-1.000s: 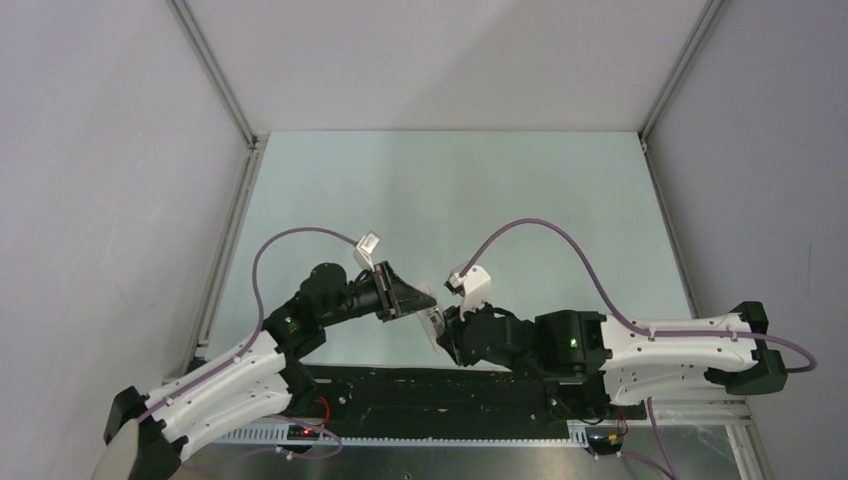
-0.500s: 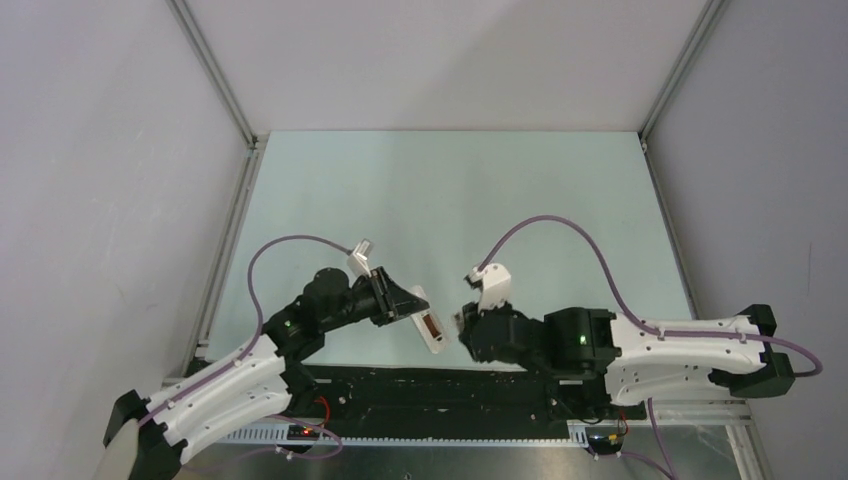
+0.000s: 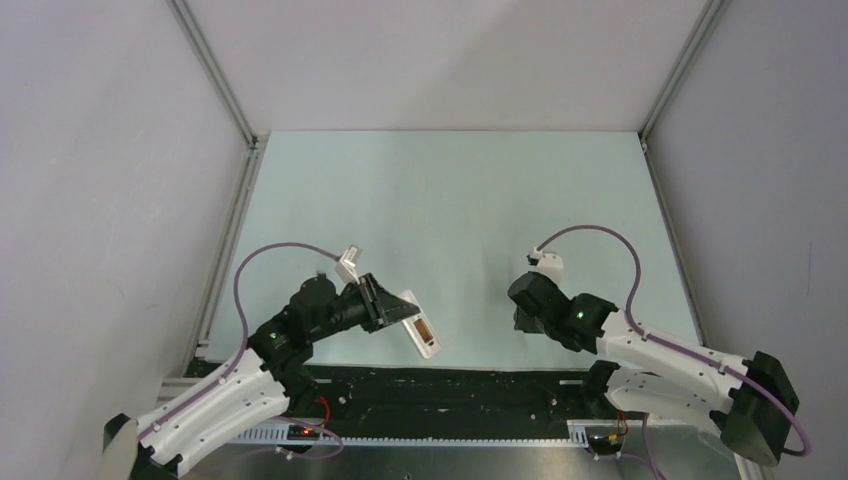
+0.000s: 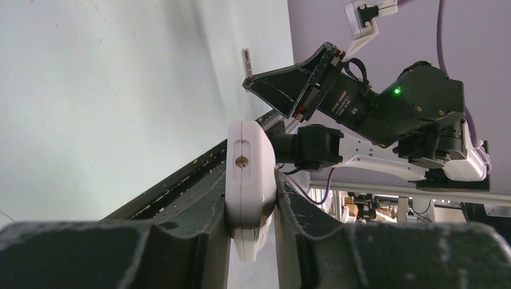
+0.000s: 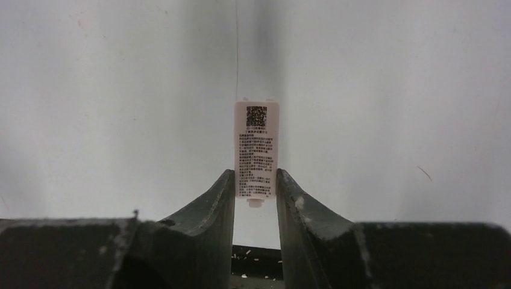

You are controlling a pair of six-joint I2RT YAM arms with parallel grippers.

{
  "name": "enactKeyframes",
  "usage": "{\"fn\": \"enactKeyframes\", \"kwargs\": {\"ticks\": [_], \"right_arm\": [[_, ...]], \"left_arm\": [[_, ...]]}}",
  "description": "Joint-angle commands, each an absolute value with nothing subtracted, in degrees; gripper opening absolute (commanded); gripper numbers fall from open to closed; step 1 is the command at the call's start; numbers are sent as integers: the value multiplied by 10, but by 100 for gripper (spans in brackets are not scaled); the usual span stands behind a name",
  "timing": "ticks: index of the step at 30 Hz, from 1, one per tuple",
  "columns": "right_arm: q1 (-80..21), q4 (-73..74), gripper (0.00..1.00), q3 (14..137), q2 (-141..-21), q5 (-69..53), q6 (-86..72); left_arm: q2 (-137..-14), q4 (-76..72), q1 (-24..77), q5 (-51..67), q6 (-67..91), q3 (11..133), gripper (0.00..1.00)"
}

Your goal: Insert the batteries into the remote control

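Pale green table (image 3: 450,200), grey walls (image 3: 100,200), aluminium frame posts (image 3: 212,70), black near-edge strip (image 3: 450,388)

The top camera looks steeply down from behind the arm bases (image 3: 150,430) at six o'clock over the whole table (image 3: 450,200), while each wrist camera sits close behind its own fingers (image 4: 199,241), the left one also catching the right arm (image 4: 385,108) at one o'clock.

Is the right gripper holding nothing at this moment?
No, the right gripper is shut on a white labelled panel, visible between its fingers in the wrist view.
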State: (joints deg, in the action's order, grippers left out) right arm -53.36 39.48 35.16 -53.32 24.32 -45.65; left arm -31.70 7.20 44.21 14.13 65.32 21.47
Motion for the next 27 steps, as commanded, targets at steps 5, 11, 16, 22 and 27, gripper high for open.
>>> {"fn": "enactKeyframes", "kwargs": {"ticks": [5, 11, 16, 22, 27], "right_arm": [[-509, 275, 34, 323, -596, 192, -432], [-508, 219, 37, 321, -681, 176, -396], [-490, 178, 37, 323, -711, 172, -364], [-472, 192, 51, 332, -716, 168, -353], [-476, 220, 58, 332, -640, 167, -353]], "left_arm": [[-322, 67, 439, 145, 641, 223, 0], [-325, 67, 438, 148, 641, 226, 0], [-327, 67, 437, 152, 644, 224, 0], [-322, 66, 431, 155, 651, 219, 0], [-326, 67, 421, 159, 645, 218, 0]]}}
